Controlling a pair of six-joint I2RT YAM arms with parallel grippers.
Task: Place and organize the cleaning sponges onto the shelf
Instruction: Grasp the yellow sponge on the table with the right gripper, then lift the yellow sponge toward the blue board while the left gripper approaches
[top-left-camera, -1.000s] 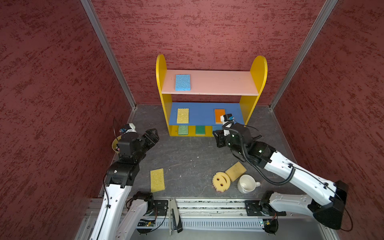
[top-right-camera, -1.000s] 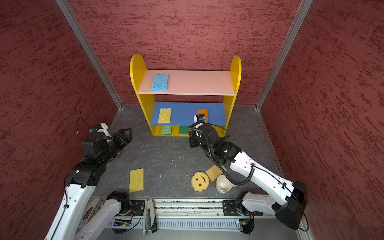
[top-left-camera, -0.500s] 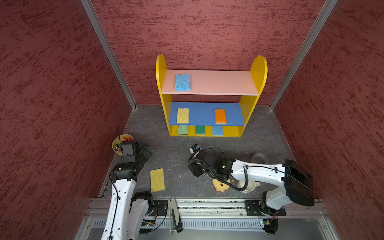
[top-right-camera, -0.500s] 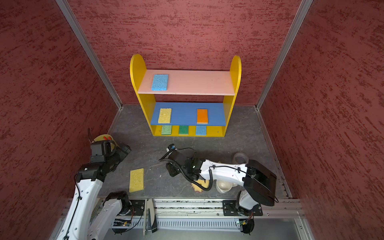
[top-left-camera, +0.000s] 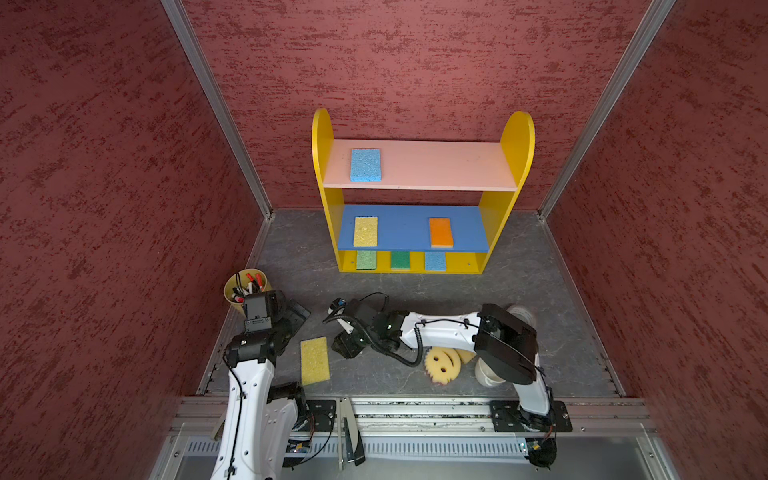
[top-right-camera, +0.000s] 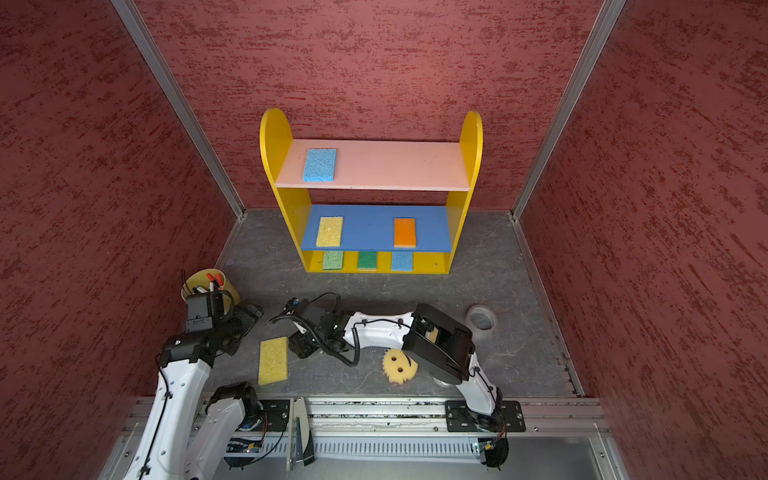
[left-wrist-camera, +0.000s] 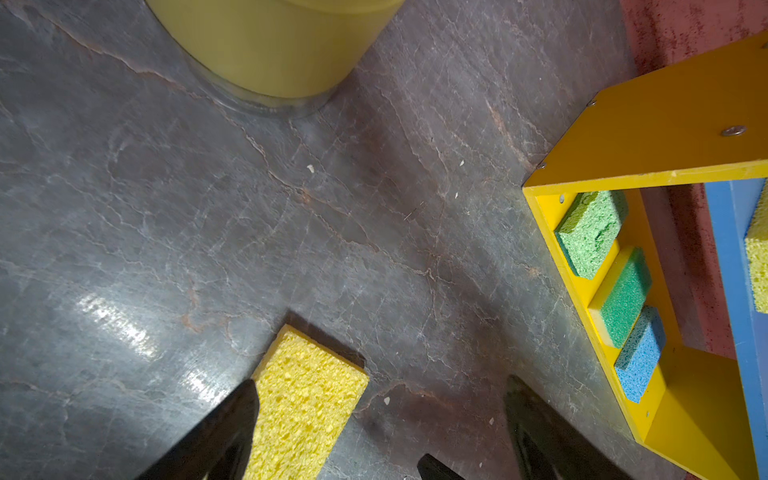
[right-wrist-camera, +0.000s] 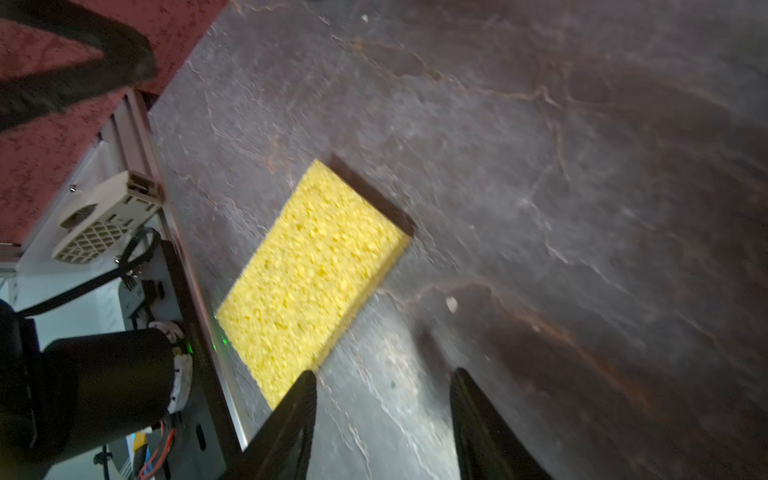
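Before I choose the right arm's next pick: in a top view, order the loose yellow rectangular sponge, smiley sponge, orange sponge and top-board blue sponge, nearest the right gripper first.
From the right gripper:
1. yellow rectangular sponge, floor, just left.
2. smiley sponge, floor, to its right.
3. orange sponge, blue middle board.
4. blue sponge, pink top board.

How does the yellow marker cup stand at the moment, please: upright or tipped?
Upright: the marker cup shows its rim facing up, markers inside, base flat on the table.
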